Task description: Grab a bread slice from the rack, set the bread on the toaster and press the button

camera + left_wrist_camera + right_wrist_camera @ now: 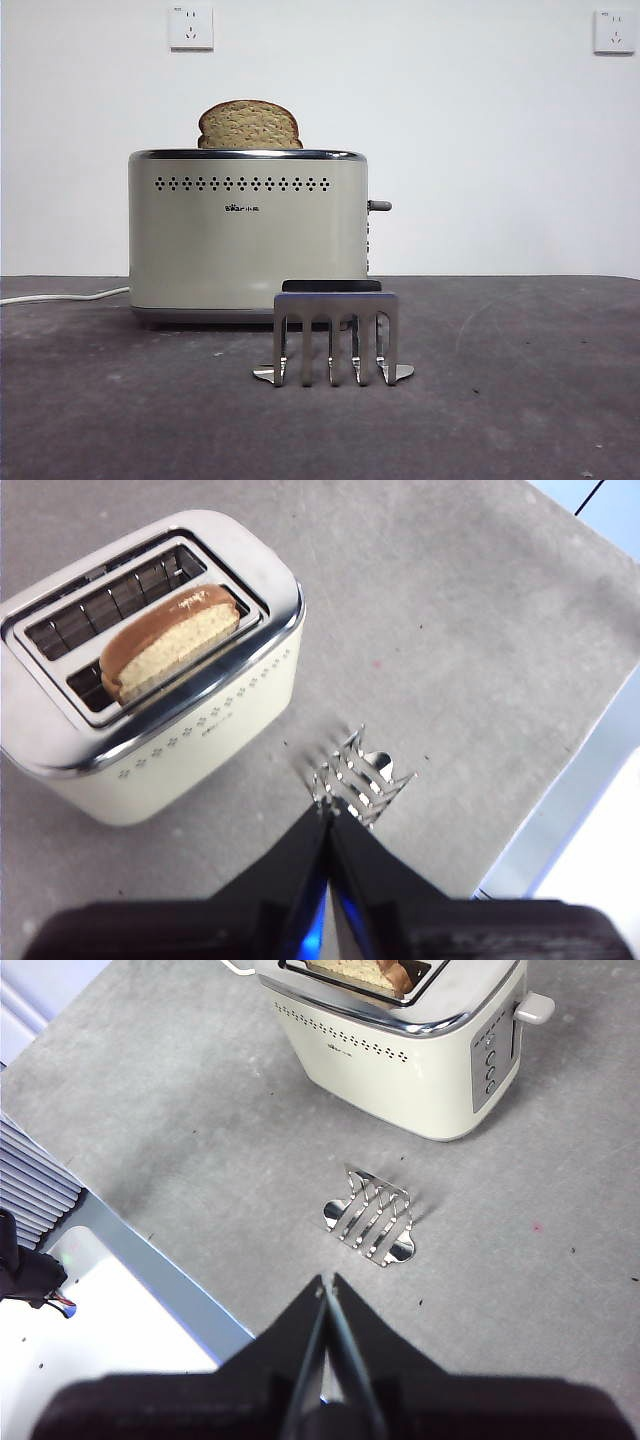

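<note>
Front view shows the slice of bread (249, 125) standing upright in the toaster (247, 235), its domed top rising above the chrome rim. The toaster sits on the grey table (520, 400) with a white cord (60, 297) trailing off one end. The button (379, 206) sticks out sideways from the toaster's narrow end, high on that end and untouched. Just in front of the toaster stands the rack (335, 340), holding no bread, its flat prongs facing the camera.

From my left wrist I see my left fingers (328, 820) clenched together with nothing between them, hovering above the rack (358, 776) and clear of it. The toaster (150, 670) has two slots, and the slice of bread (170, 640) fills the one nearer the rack.

From my right wrist my right fingers (326, 1290) are also pressed together and grasp nothing, held above the table (180, 1140) and apart from the rack (372, 1222). Beyond it stands the toaster (400, 1030), the button (534, 1006) jutting from its end panel, well apart from my fingers. Neither of my arms shows in the front view
</note>
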{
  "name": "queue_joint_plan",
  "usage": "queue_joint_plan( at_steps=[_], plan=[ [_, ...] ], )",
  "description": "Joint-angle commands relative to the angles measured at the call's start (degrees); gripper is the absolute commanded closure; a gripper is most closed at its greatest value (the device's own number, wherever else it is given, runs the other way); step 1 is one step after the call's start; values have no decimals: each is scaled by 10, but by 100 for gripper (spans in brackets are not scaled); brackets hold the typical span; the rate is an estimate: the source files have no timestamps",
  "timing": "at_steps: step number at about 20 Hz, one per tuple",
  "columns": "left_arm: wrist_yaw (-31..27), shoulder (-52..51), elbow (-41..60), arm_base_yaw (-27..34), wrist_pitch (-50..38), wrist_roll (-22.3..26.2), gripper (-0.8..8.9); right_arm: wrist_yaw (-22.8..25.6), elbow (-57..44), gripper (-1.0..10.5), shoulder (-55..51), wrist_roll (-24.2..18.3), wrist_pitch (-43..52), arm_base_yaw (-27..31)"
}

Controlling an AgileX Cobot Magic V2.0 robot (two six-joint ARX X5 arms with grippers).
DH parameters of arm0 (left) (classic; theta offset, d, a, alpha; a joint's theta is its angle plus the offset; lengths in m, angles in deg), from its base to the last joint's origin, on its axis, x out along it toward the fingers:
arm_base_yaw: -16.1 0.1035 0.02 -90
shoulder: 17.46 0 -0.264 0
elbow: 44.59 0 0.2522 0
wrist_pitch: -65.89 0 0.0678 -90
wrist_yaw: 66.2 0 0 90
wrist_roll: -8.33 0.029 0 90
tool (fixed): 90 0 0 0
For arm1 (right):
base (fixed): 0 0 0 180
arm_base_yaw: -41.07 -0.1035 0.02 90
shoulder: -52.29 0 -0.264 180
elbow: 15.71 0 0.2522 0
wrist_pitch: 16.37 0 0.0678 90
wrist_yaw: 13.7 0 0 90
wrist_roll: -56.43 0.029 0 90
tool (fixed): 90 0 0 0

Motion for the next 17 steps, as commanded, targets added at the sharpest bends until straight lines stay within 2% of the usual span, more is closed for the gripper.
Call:
queue_joint_plan(
  at_steps=[1,5,7,9,12,14,17],
  plan=[
    [0,0,4,1,-12,-3,817,2,-5,946,-2,3,3,-1],
    [-7,-5,4,6,-15,6,817,2,-5,946,-2,3,3,-1],
    [-17,-25,4,17,-30,69,816,2,-5,946,-2,3,3,-1],
    [-14,-64,7,32,-105,108,816,2,-5,946,-2,3,3,-1],
    [-12,-143,50,77,-226,110,817,2,-5,946,-1,3,3,-1],
    [-13,-207,132,115,-323,108,817,2,-5,946,-2,3,3,-1],
    [-19,-329,308,171,-459,108,816,2,-5,946,-2,3,3,-1]
  ],
)
